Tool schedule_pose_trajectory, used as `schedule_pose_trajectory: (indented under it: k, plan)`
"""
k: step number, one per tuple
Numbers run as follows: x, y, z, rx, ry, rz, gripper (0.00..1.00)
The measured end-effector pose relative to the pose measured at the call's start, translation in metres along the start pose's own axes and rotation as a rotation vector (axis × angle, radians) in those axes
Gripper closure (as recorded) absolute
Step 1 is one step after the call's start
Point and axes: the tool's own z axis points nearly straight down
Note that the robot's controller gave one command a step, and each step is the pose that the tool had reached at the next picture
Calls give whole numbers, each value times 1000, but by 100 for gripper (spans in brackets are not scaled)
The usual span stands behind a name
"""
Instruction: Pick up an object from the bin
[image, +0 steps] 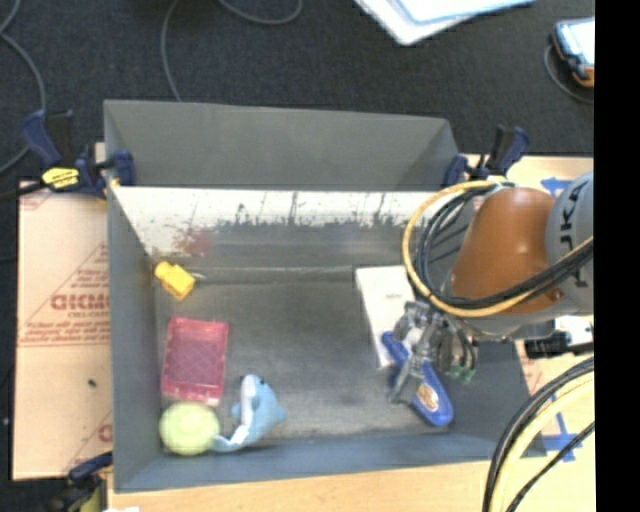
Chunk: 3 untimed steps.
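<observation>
My gripper (425, 352) is low over the right side of the bin floor, under the orange wrist cover. Directly below it lies a blue elongated thing (432, 398) with an orange-and-white patch near its lower end; a blue part of it sticks out to the gripper's left. The gripper's body hides where they meet, so contact is unclear. A white flat card (380, 292) lies on the floor just behind the gripper, partly covered by the arm.
A pink rectangular box (195, 358), a yellow-green ball (188, 428) and a light blue soft toy (252, 410) sit together at the front left. Near the back left lies a small yellow block (174, 280).
</observation>
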Motion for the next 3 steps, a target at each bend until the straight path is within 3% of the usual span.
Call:
schedule_pose_trajectory:
  k: [1, 2, 3]
  plan:
    - [-33, -10, -1, -3, -16, -437, 0]
    - [-31, -32, 46, 1, 1, 176, 0]
    - [-45, -27, 67, 2, -9, -416, 0]
